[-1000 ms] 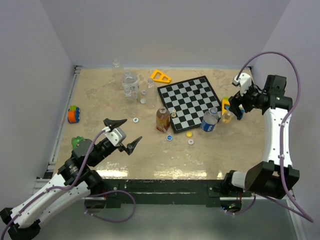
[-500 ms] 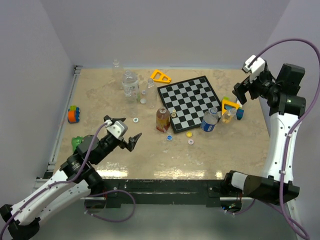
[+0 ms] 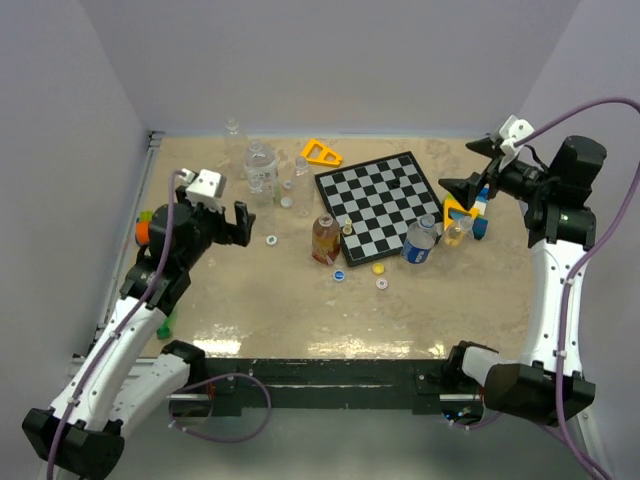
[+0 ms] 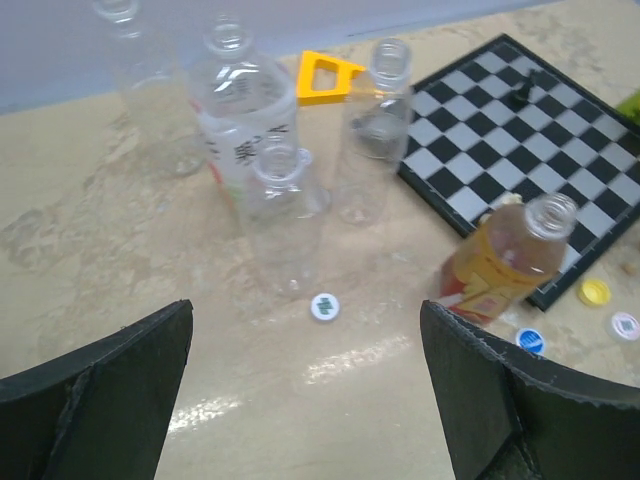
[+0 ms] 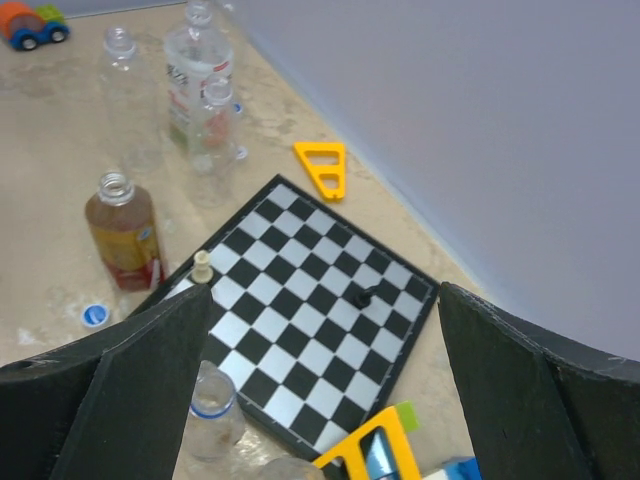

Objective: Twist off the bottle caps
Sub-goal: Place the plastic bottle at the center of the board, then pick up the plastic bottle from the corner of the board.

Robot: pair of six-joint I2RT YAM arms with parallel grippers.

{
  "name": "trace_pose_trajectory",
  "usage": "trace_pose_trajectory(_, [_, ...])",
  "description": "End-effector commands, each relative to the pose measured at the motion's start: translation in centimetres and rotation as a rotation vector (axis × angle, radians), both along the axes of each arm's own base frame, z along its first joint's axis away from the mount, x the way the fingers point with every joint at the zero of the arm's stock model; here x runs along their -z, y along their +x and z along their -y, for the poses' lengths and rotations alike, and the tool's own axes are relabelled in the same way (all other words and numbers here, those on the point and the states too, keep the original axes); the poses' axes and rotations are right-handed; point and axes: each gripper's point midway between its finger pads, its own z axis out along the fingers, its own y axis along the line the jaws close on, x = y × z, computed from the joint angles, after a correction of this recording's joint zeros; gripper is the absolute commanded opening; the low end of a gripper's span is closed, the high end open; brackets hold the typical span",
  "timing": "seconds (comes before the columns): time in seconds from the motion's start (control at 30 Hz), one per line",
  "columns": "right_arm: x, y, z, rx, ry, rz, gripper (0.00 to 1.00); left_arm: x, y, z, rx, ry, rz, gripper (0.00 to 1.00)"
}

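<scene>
Bright even light, soft shadows, glare on table (image 3: 300, 335), left wrist view blurry

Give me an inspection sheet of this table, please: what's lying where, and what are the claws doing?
Surface: beige table, glossy.
Job's things: amber bottle and blue-label bottle uncapped; blue cap, yellow cap, white cap loose nearby.
Clutter: chessboard, clear bottles, toy car.
Claws: left claw and right claw open, empty.
Cables: purple cables loop off both arms.
Surroundings: plain walls.
</scene>
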Motion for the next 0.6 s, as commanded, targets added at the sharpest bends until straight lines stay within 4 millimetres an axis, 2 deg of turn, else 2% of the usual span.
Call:
trace_pose_trajectory(0.0, [1.5, -0.5, -1.3, -0.118, 0.013, 0.018, 0.98, 1.1, 1.9, -3.4, -0.100, -0.050, -0.120, 1.00])
trace_pose_trajectory(0.17, [3.4, -0.5, -1.4, -0.141, 0.006, 0.008, 0.98, 3.9, 4.0, -11.1, -0.444, 0.000, -0.198, 1.00])
trace_pose_trajectory(0.23, [3.7, -0.5, -1.5, -0.152, 0.008, 0.009, 0.98, 4.6, 4.4, -13.0, -0.517, 0.015, -0.229, 0.99])
trace_pose_trajectory(0.37, [4.2, -0.4, -1.6, -0.173, 0.011, 0.000, 0.98, 6.2, 3.9, -15.6, -0.729, -0.029, -0.314, 1.00])
trace_pose_trajectory(0.47, [4.5, -0.5, -1.8, -0.190, 0.013, -0.014, 0.98, 8.4, 2.1, -16.3, -0.859, -0.100, -0.390, 1.00])
trace_pose_trajectory(0.57, [4.8, -0.5, -1.8, -0.198, 0.015, -0.029, 0.98, 9.6, 0.4, -17.3, -0.944, -0.128, -0.359, 1.00])
